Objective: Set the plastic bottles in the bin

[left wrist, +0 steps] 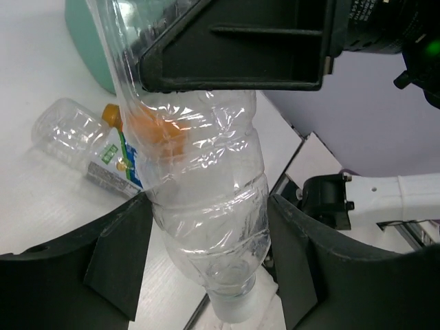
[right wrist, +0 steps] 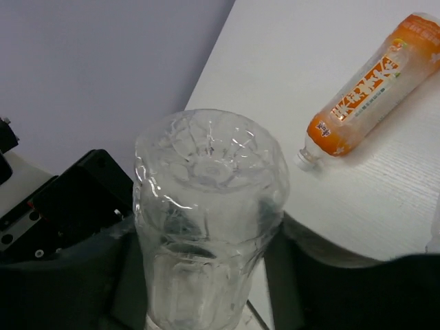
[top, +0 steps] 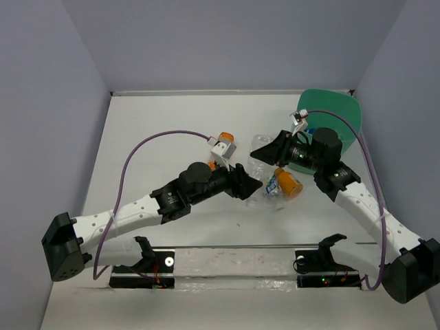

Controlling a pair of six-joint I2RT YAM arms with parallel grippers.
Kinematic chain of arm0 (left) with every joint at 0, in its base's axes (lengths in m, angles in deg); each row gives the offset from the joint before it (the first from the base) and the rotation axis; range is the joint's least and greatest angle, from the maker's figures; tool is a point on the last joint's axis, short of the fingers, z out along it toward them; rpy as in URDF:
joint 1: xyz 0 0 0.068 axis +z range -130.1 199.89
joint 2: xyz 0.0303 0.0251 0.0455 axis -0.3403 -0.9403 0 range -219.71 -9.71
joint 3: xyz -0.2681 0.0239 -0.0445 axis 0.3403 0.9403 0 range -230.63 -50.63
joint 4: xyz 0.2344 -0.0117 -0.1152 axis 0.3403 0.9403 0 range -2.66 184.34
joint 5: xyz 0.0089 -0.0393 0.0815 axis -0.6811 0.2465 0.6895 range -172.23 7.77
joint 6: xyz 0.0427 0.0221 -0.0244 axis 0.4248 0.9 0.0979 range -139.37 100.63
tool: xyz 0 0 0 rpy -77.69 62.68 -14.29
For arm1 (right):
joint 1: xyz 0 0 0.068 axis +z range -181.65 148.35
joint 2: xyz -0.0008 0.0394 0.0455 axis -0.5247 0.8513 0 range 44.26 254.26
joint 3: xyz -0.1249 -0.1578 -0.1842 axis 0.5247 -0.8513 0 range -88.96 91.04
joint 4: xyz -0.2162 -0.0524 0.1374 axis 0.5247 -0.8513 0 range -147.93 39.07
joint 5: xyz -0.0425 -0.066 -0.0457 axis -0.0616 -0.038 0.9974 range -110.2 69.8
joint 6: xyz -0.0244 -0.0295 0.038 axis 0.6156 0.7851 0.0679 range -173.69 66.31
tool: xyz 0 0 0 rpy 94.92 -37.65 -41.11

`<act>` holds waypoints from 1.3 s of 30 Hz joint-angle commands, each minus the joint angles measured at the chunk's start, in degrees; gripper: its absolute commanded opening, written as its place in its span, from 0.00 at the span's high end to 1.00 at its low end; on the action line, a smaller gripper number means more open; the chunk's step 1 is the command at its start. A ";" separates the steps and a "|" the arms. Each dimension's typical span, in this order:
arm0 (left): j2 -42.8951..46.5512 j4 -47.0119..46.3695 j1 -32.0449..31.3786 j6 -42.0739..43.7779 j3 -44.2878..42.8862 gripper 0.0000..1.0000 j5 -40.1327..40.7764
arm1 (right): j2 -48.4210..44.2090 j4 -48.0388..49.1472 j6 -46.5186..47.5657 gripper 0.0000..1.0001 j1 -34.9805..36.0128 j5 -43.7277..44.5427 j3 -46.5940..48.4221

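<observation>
The left gripper (left wrist: 206,206) and right gripper (right wrist: 206,230) both clench 1 clear bottle (left wrist: 220,172) near the middle of the table (top: 158,117), left near its cap, right near its base; the bin (top: 344,110) stands at the far right corner

A clear bottle (right wrist: 206,206) stands base-up toward the lens, gripped between the two dark fingers of the right tool (right wrist: 206,292), one pressed to each side; its ribbed walls are dented; to the upper right an orange bottle (right wrist: 371,89) lies on the white bench (right wrist: 295,62), neck pointing down-left, cap visible; a lilac wall (right wrist: 89,62) fills the upper left.
</observation>
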State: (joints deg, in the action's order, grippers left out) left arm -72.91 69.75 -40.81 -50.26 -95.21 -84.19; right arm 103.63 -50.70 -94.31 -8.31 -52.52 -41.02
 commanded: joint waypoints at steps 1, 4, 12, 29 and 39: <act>1.41 -5.18 -0.55 1.10 0.28 0.39 -2.62 | -0.84 4.43 0.98 0.80 0.31 3.73 2.33; 1.67 -3.87 -0.55 0.84 0.89 0.14 -0.60 | -1.80 2.24 2.47 0.85 0.31 9.17 4.52; 5.63 0.70 -0.55 0.75 2.13 0.01 6.78 | -1.81 -10.24 10.38 0.90 -5.04 23.16 19.80; 3.45 21.29 4.96 -3.39 -1.47 0.01 39.76 | 9.44 -15.87 24.62 0.90 -22.37 57.27 34.85; -14.48 13.62 16.32 4.43 -5.86 0.01 25.96 | 9.80 -18.67 24.72 0.00 -22.89 53.42 35.81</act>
State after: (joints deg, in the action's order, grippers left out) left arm -81.76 87.04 -25.05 -50.44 -96.02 -55.16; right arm 115.63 -68.79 -69.70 -30.89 2.10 -7.10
